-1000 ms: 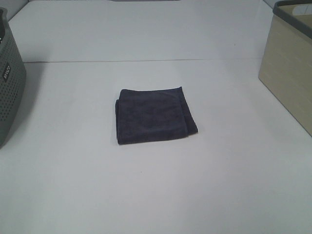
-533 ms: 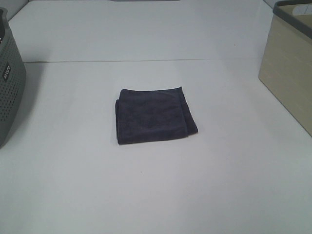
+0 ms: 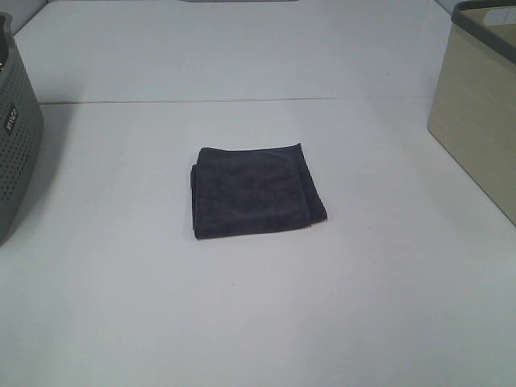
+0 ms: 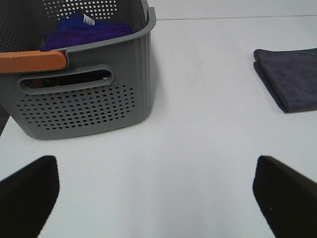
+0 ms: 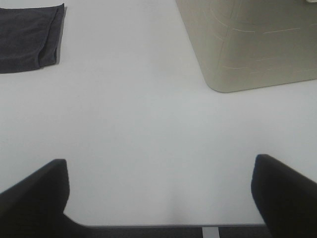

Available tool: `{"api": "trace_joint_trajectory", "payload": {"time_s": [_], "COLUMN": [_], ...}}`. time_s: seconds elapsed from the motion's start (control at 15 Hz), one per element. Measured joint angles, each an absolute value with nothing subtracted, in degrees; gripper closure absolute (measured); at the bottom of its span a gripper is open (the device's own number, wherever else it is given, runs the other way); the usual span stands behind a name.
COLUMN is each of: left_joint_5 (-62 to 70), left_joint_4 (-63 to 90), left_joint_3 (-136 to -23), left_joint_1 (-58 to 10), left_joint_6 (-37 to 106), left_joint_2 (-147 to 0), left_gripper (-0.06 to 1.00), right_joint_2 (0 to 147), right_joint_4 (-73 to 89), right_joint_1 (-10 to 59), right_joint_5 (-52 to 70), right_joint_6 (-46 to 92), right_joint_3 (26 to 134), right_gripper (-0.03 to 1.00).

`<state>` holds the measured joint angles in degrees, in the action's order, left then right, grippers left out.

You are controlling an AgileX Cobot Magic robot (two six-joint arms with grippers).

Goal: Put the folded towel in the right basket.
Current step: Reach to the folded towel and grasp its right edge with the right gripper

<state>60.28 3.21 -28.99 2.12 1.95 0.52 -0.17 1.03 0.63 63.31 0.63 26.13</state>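
Note:
A dark grey folded towel (image 3: pixel 256 191) lies flat in the middle of the white table. It also shows in the left wrist view (image 4: pixel 290 78) and the right wrist view (image 5: pixel 28 35). The right basket (image 3: pixel 478 97) is beige with a dark rim, at the table's right edge; its wall shows in the right wrist view (image 5: pixel 252 42). My left gripper (image 4: pixel 158 191) is open and empty, well short of the towel. My right gripper (image 5: pixel 161 191) is open and empty, between towel and basket but nearer the table's front edge. Neither gripper shows in the high view.
A grey perforated basket (image 3: pixel 14 145) stands at the left edge; in the left wrist view (image 4: pixel 79 94) it has an orange handle (image 4: pixel 32 61) and holds purple cloth (image 4: pixel 86 27). A seam (image 3: pixel 242 101) crosses the table behind the towel.

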Motion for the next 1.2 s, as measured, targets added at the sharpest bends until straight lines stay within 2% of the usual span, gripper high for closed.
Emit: {"api": "trace_joint_trajectory", "payload": {"time_s": [0.6, 0.73, 0.87, 1.0, 1.2], "left_joint_5": [60.28, 60.28, 60.28, 60.28, 60.28], "left_joint_4": [3.21, 3.21, 3.21, 3.21, 3.21], "left_joint_3": [-28.99, -28.99, -28.99, -28.99, -28.99], "left_joint_1": [2.12, 2.12, 2.12, 2.12, 2.12], "left_joint_6": [1.95, 1.95, 1.95, 1.95, 1.95], "left_joint_2": [0.52, 0.52, 0.52, 0.52, 0.52], "left_gripper": [-0.05, -0.05, -0.05, -0.05, -0.05], "right_joint_2": [1.26, 9.68, 24.41, 46.64, 60.39], "right_joint_4": [0.80, 1.55, 4.35, 8.48, 11.86], "right_joint_1": [0.63, 0.63, 0.63, 0.63, 0.63], "right_joint_5": [64.40, 67.84, 69.90, 69.90, 69.79], "right_joint_6": [2.18, 2.12, 2.12, 2.12, 2.35], "right_joint_3": [28.30, 33.63, 43.60, 58.50, 67.38], "right_gripper": [0.01, 0.01, 0.01, 0.01, 0.01]}}
